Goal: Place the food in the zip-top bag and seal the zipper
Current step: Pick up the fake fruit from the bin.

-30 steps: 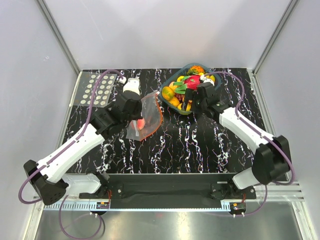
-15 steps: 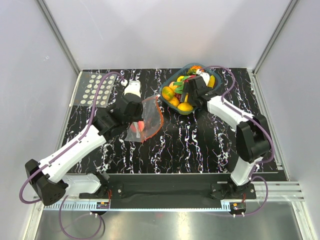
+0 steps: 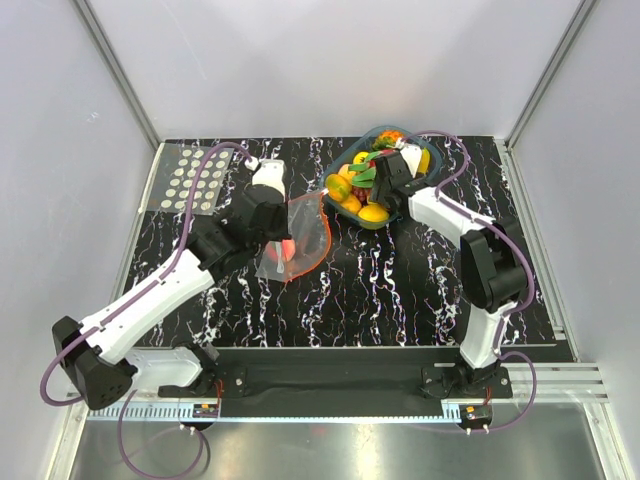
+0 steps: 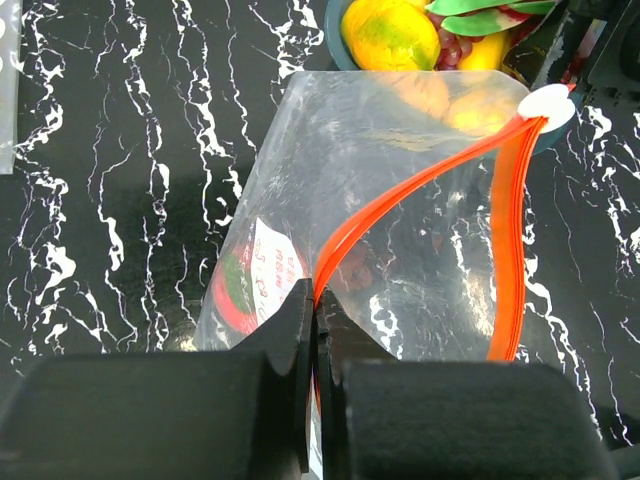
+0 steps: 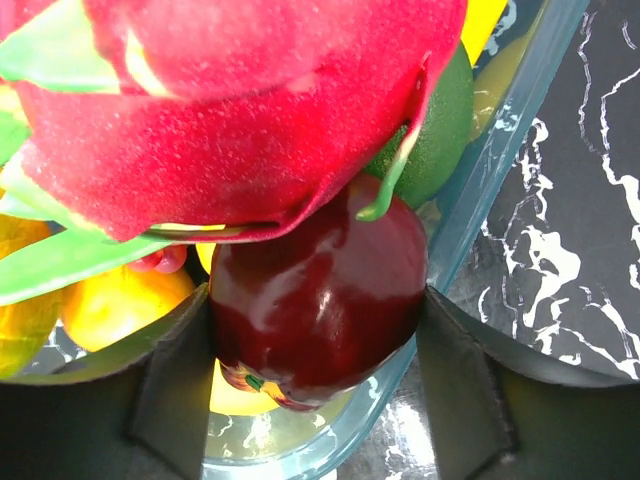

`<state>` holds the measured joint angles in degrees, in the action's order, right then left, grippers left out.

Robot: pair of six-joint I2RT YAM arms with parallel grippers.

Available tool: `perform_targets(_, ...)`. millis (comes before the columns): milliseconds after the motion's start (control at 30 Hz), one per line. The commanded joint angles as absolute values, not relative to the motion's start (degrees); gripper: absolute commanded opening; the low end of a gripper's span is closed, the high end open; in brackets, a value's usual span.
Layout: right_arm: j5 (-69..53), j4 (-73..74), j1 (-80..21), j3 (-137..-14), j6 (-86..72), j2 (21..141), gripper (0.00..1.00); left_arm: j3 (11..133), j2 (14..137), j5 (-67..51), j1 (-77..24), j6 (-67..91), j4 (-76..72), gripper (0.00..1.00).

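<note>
Left gripper (image 4: pixel 315 300): clamping tight on the zipper (image 4: pixel 420 175), with the zip-top bag (image 4: pixel 400 260) lying just ahead.
Right gripper (image 5: pixel 315 335): pinching the dark red fruit (image 5: pixel 320 280), which is sitting between its fingers inside the teal tray (image 5: pixel 500 140).

One camera looks down from behind on the whole table (image 3: pixel 400 290), while the wrist cameras sit close, left over the bag (image 4: pixel 400 200), right inside the tray (image 5: pixel 497 160), both visible from above.
</note>
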<state>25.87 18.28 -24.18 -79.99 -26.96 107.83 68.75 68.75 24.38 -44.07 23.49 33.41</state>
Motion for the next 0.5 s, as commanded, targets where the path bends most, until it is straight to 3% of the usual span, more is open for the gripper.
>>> perform_targets(0,24.0,12.2,-23.9,-77.7,-27.0,102.7,0.63,68.3,69.2,23.9,-43.9,22.6,30.0,0.00)
perform_targets(267,15.4,12.1,-23.9,-70.2,-29.2,90.6,0.61,69.0,70.9,23.1,-43.9,22.4,29.5,0.00)
perform_targets(467,1.4,10.4,-24.2,-62.1,-30.1,80.2,0.58,69.3,72.9,23.0,-43.9,22.3,28.9,0.00)
